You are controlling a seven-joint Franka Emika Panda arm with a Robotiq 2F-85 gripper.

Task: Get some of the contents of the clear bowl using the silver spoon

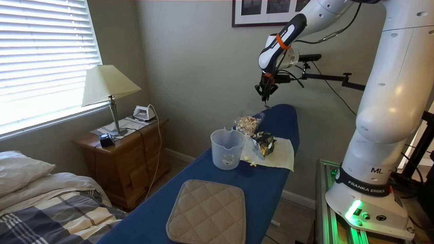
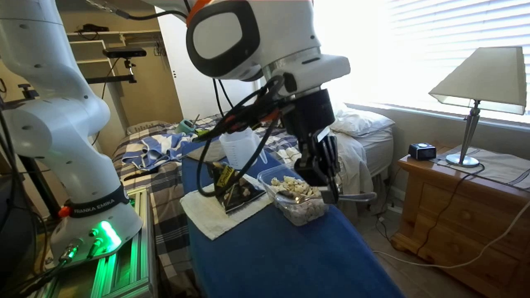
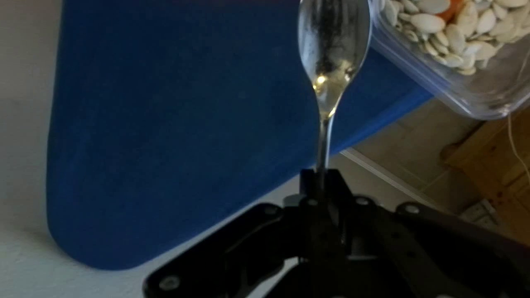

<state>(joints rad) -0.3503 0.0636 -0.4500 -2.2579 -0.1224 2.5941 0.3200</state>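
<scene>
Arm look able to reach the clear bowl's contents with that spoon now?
Probably yes: the gripper holds the silver spoon, and the clear bowl looks open above the contents; only its rim seems in the way.

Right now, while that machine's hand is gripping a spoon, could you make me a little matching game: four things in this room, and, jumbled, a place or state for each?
Things
1) slim silver metal spoon
2) clear rectangular plastic bowl
3) crinkled black-and-yellow bag
4) cream-shaded metal lamp

Places and states
A) on the white paper towel
B) on the wooden nightstand
C) gripped by the black hand
D) holding mostly pale pieces

Pairs: 1-C; 2-D; 3-A; 4-B
</scene>
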